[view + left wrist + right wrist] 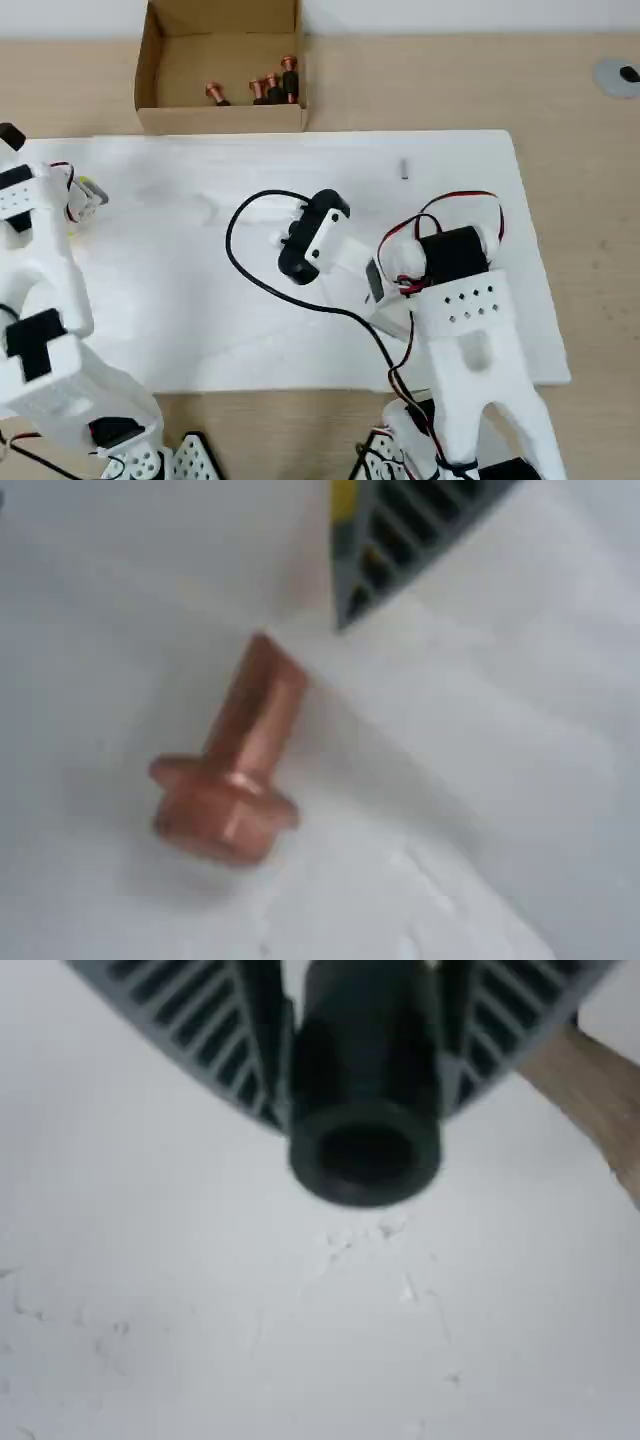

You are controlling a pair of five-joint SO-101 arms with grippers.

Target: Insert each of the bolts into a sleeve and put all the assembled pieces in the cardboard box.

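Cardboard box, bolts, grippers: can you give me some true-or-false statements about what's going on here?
The cardboard box holds several copper pieces. True.
A copper bolt lies loose on the white sheet. True.
The right gripper is empty. False: it clamps a black sleeve.
The copper bolt already sits inside the black sleeve. False: the sleeve's opening is empty.

Copper bolt (235, 780) lies sideways; black sleeve (365, 1090) gripped; box (220, 118) holds assemblies (272, 88).

Lab-type bench: wood tbl (580, 150), white mat (200, 320).
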